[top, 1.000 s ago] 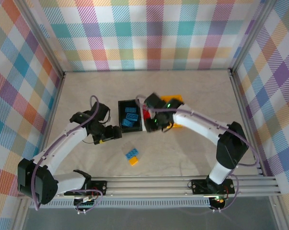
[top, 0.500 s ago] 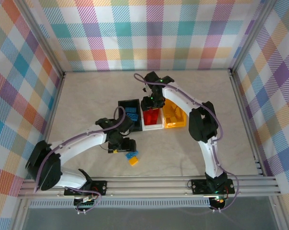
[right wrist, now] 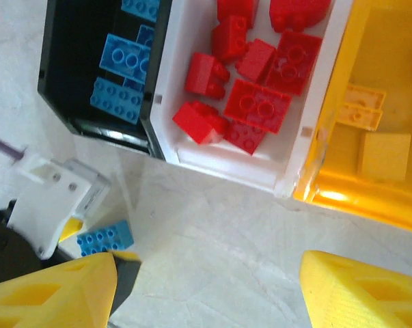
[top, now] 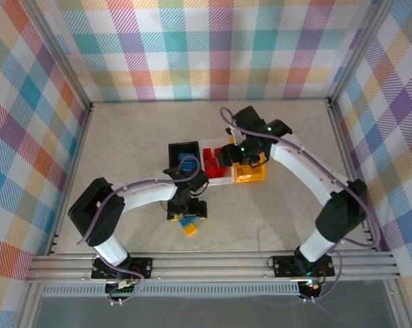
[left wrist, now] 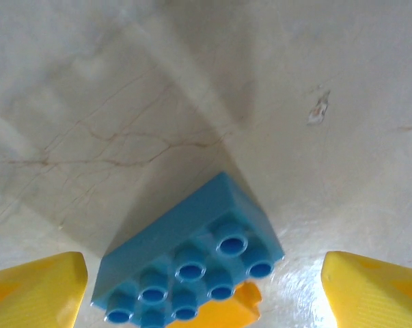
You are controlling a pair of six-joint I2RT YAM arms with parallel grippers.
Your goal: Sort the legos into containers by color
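Observation:
A blue lego [left wrist: 188,270] lies on the table between the open yellow fingers [left wrist: 35,290] of my left gripper [left wrist: 206,294], right beside a yellow lego [left wrist: 226,311]. From above, that left gripper [top: 186,216] stands over the blue lego [top: 187,221] and the yellow lego [top: 190,229], in front of the bins. My right gripper [right wrist: 206,294] hovers open and empty over the front edge of the bins [top: 231,156]. The black bin [right wrist: 76,41] holds blue legos, the white bin [right wrist: 219,164] red ones, the yellow-orange bin [right wrist: 390,48] yellow ones.
The three bins stand side by side mid-table: black bin [top: 182,148], white bin [top: 218,182], yellow-orange bin [top: 250,178]. The left arm's white wrist body [right wrist: 55,198] lies close in front of the black bin. Aluminium frame rails [top: 212,263] border the near edge.
My left gripper has slid right, down to the blue lego near the front. The right arm has swung out to the right, with its gripper still above the bins.

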